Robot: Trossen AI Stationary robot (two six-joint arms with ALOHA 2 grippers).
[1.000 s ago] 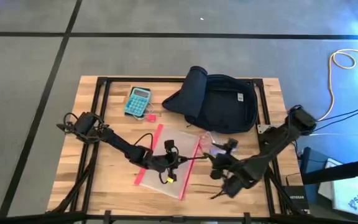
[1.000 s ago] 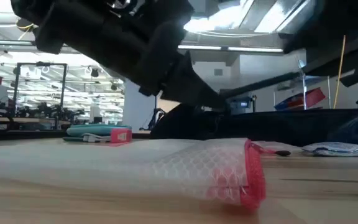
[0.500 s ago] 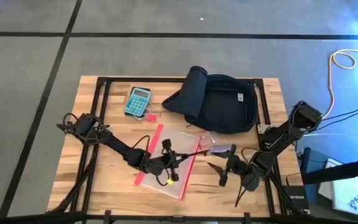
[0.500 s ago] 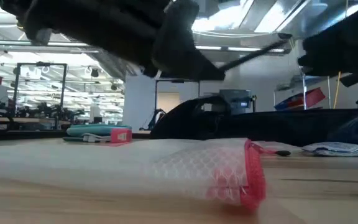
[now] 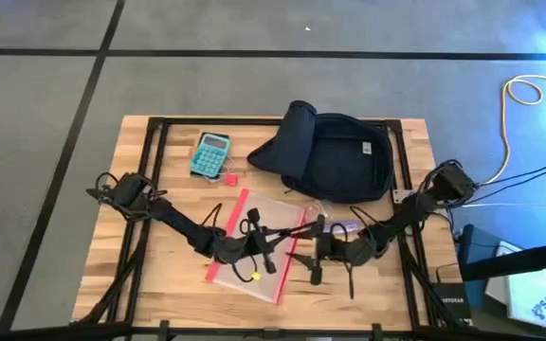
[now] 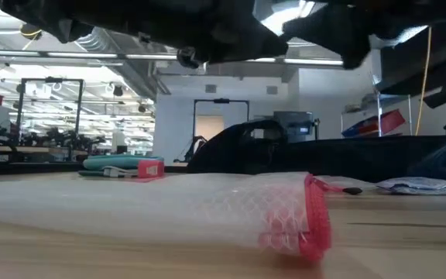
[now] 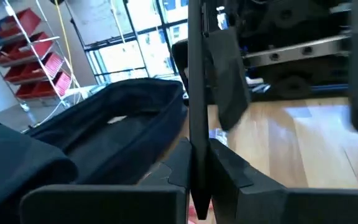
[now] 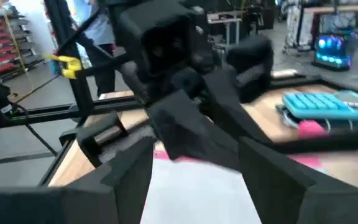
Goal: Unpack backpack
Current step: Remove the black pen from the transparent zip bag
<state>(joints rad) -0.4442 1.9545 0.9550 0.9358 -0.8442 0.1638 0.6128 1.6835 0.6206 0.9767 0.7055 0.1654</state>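
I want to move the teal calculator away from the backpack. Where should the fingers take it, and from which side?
Grip the teal calculator across its two long edges, coming straight down from above. It lies flat on the table, so only its thin sides offer a hold. The left gripper is probably the better choice, since the calculator sits on the left arm's half of the table.

The high camera looked straight down and took in the whole table [image 5: 159, 275], with floor around it. The low camera sat at table height, very near the clear pouch [image 6: 231, 209], and faced level across to the backpack [image 6: 285, 155] and the room behind. The left wrist camera looked forward, close to the backpack [image 7: 104, 124]. The right wrist camera looked toward the calculator [image 8: 328, 102]. All four views shared the table middle.
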